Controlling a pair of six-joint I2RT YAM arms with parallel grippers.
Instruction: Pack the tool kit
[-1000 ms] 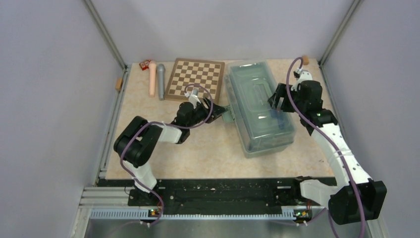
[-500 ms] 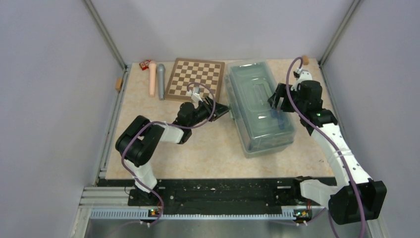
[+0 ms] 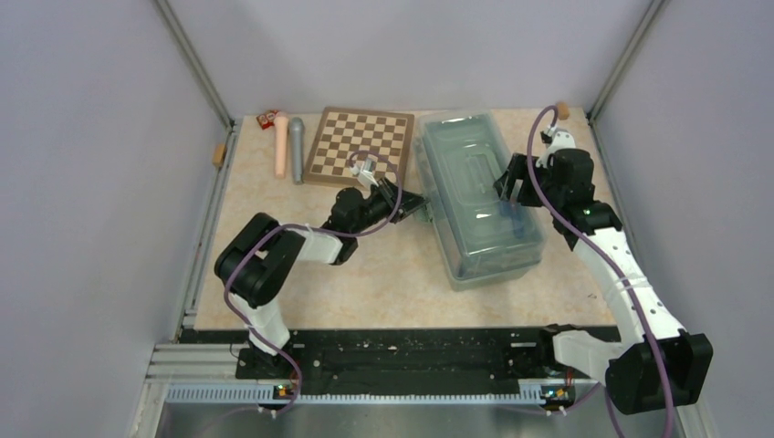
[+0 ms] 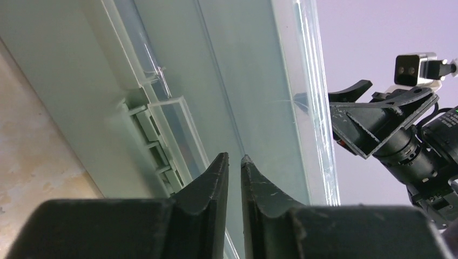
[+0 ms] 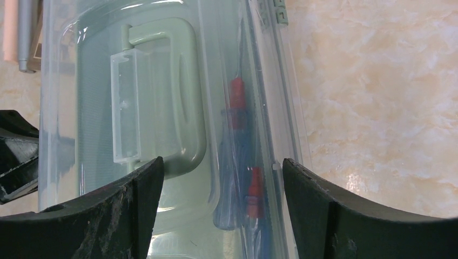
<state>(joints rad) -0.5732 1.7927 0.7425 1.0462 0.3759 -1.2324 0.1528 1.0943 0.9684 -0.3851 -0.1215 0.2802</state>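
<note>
Beige marbled tabletop [image 3: 383,274], plain grey walls [image 3: 411,55] on three sides. Toolbox [image 3: 475,196], lid down, sits just ahead of the left gripper [image 4: 234,159] tips and under the right gripper [image 5: 221,162]. Contact at the left tips: can't tell. Left fingers nearly together, sliver of a gap, nothing in it. Right fingers wide apart, holding nothing.

Right wrist view only: lid handle [image 5: 162,97] and blue/red screwdrivers [image 5: 237,156] between the fingers, beneath the clear lid.

Left wrist view only: clips [image 4: 156,145] on the box wall, just left of the tips.
</note>
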